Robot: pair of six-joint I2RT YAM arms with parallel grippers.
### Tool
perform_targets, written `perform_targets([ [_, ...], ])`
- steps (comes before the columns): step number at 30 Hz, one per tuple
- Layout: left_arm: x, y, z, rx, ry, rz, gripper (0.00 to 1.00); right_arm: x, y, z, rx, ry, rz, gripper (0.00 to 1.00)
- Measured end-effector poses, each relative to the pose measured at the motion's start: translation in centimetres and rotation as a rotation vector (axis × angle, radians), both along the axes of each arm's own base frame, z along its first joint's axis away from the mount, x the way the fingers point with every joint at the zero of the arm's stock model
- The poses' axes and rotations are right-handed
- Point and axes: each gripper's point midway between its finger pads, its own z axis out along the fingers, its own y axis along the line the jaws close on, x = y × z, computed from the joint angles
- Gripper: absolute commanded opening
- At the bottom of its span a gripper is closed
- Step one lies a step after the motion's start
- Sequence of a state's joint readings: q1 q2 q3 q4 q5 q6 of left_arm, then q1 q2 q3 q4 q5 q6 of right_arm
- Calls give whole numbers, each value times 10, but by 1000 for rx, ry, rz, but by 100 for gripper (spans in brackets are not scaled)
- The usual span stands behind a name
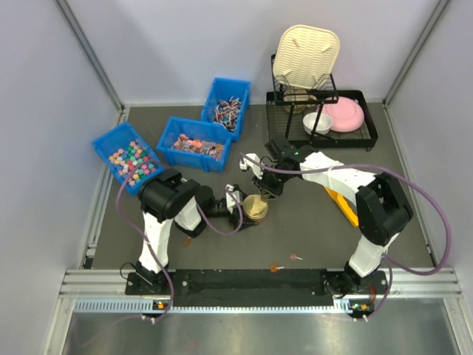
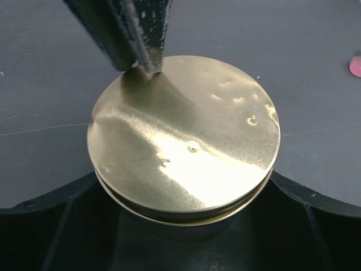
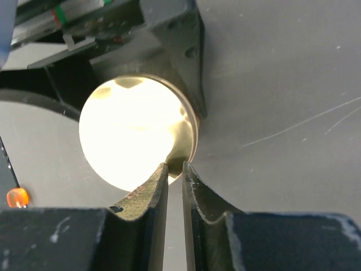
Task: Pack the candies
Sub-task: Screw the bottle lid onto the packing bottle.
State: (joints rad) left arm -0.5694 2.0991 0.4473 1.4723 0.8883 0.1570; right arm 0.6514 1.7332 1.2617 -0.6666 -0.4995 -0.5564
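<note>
Centre of the table [image 1: 310, 229]: jar [image 1: 258, 208] under a gold lid [image 2: 183, 138], contents hidden. Left gripper [image 1: 250, 211] spread wide and clasped around the jar's body below the lid, fingers [image 2: 51, 209] cut off at the bottom edge of the wrist view. Right gripper [image 3: 175, 169] closed to a thin slit, tips at the lid's rim; impossible to tell whether anything pinched between them. Candies [image 1: 194, 143] heaped in the middle blue bin [image 1: 191, 161] at back left, well apart from the jar. Two stray sweets [image 1: 295, 257] near the front rail, both lollipops.
</note>
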Motion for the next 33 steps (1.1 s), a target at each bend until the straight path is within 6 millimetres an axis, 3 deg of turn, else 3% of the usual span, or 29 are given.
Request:
perform_targets([
  [4,0,0,0,-1,0,-3,68,-7,-8,0,-19,9,0,17],
  [11,0,0,0,-1,1,-2,68,-21,-15,1,-46,64,2,46],
  [14,1,0,0,-1,1,-2,68,-17,-6,15,-21,55,4,55],
  [17,1,0,0,-1,1,-2,68,-1,10,35,29,8,12,57],
  [20,1,0,0,-2,0,-2,68,9,20,39,53,-6,17,57],
  [28,1,0,0,-1,1,-2,68,6,34,11,61,106,37,57],
  [33,2,0,0,-3,0,-3,68,2,41,7,75,131,57,52],
])
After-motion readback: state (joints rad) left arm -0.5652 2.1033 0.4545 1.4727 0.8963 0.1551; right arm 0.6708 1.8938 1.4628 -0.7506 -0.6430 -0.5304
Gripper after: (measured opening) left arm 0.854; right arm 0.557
